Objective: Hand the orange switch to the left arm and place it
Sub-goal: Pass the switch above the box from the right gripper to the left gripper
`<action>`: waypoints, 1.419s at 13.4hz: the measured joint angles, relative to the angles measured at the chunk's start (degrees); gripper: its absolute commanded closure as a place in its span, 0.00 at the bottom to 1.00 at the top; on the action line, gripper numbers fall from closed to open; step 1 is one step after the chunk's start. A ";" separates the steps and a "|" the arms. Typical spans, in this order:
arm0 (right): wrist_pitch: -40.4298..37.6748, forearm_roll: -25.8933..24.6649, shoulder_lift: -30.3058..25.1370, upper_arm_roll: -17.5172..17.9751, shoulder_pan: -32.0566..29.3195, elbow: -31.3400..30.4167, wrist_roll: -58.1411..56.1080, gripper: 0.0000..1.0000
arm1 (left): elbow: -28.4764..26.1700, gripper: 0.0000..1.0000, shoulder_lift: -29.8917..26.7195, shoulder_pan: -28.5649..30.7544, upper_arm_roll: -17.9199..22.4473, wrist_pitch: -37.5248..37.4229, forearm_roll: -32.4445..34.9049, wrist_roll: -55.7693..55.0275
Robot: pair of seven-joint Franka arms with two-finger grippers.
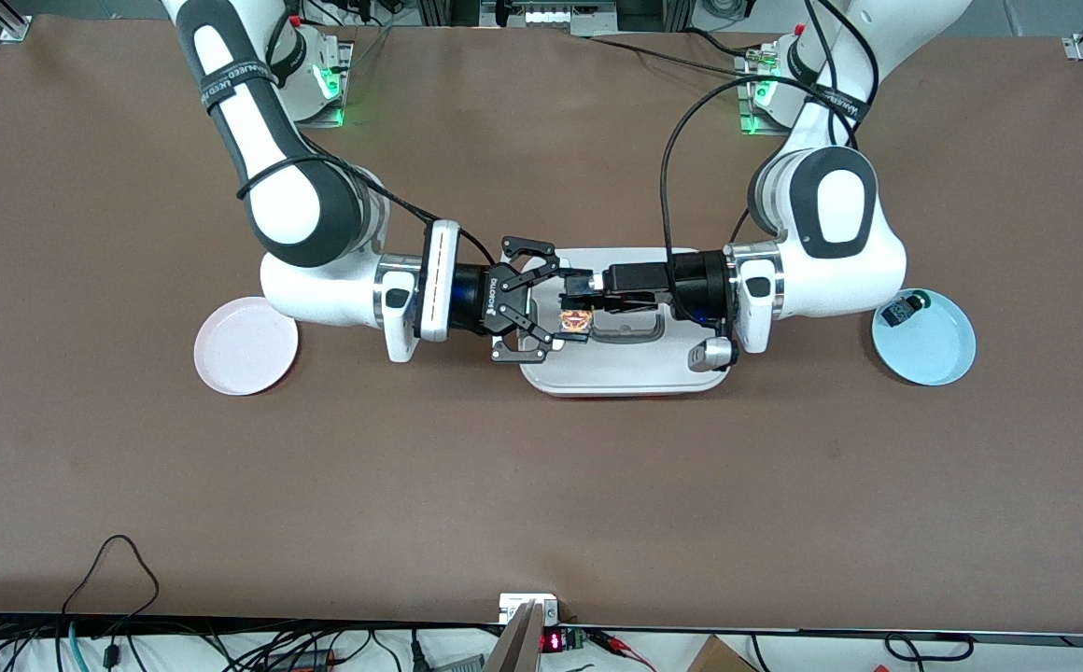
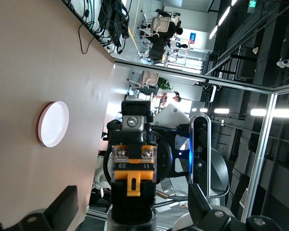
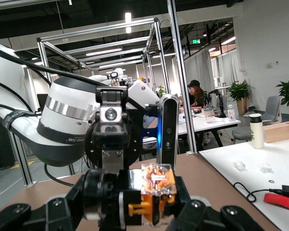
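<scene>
Front view: I see the right tool gripping the orange switch (image 1: 576, 321) above the box (image 1: 625, 369); the left tool spread wide around it. Handover step: next, close left, release right.

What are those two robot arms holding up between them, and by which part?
The right tool grips the orange switch by its black body, over the box. The left tool is open around the switch, not yet closed.
</scene>
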 measured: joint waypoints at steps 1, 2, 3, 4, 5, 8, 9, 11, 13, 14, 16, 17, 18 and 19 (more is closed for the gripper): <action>0.38 0.00 0.01 0.00 0.17 0.03 0.00 0.92 | 0.04 0.09 0.00 -0.03 0.03 0.07 -0.01 0.00; 0.72 0.01 0.02 0.01 0.33 0.07 0.02 0.92 | 0.06 0.16 0.00 0.00 0.16 0.07 -0.01 0.00; 0.92 0.01 0.02 0.02 0.47 0.14 0.03 0.92 | 0.08 0.22 0.00 0.04 0.26 0.07 -0.01 0.00; 1.04 0.01 0.02 0.02 0.57 0.20 0.04 0.91 | 0.11 0.23 0.00 0.11 0.34 0.08 -0.01 0.01; 1.09 0.01 0.03 0.02 0.60 0.22 0.04 0.91 | 0.13 0.23 0.00 0.21 0.44 0.08 -0.01 0.08; 1.12 0.01 0.06 0.02 0.61 0.22 0.04 0.91 | 0.13 0.26 0.00 0.97 0.69 0.06 -0.01 0.09; 1.12 0.01 0.07 0.02 0.61 0.22 0.04 0.91 | 0.13 0.32 0.00 1.28 0.71 0.05 -0.01 0.09; 1.12 0.01 0.09 0.02 0.64 0.22 0.04 0.91 | 0.13 0.39 0.00 1.74 0.76 0.00 -0.01 0.09; 1.12 0.01 0.09 0.02 0.66 0.22 0.04 0.91 | 0.14 0.41 0.00 1.79 0.75 -0.05 -0.01 0.13; 1.12 0.01 0.10 0.02 0.67 0.22 0.04 0.91 | 0.14 0.41 0.00 1.79 0.75 -0.08 -0.01 0.14; 1.12 0.01 0.18 0.02 0.68 0.22 0.04 0.91 | 0.14 0.50 0.00 1.75 0.71 -0.17 -0.01 0.18; 1.12 0.01 0.21 0.02 0.68 0.22 0.03 0.91 | 0.14 0.63 0.00 1.74 0.69 -0.19 -0.01 0.25; 1.12 0.05 0.22 0.02 0.67 0.23 0.02 0.91 | 0.12 0.65 0.01 1.73 0.70 -0.18 0.00 0.32; 1.12 0.28 0.20 -0.05 0.65 0.40 0.02 0.91 | 0.00 0.74 0.07 1.74 0.77 -0.18 0.00 0.85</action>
